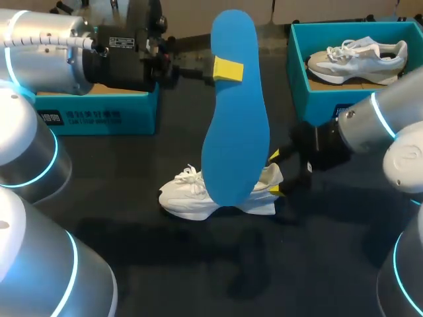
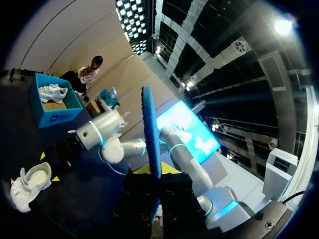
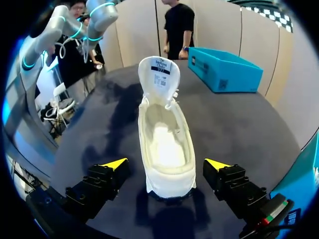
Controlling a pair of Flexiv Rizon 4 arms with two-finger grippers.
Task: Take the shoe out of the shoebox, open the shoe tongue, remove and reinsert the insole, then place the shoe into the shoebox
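Note:
My left gripper [image 1: 228, 69] holds the blue insole [image 1: 232, 112] upright, high over the table, shut on its upper part. In the left wrist view the insole [image 2: 151, 134] shows edge-on, rising from between that gripper's [image 2: 154, 174] fingers. Under the insole, the white shoe [image 1: 215, 197] lies on the dark table, toe to the left. My right gripper [image 1: 273, 174] is at the shoe's heel, open. In the right wrist view the shoe [image 3: 167, 139] sits between the yellow fingertips [image 3: 115, 163], its heel untouched, its tongue [image 3: 160, 74] folded up and its inside bare.
A teal shoebox [image 1: 299, 79] at the back right holds a second, grey-and-white shoe [image 1: 357, 58]. Another teal box [image 1: 99, 113] stands at the back left, under my left arm. Both arms lean in over the middle of the table.

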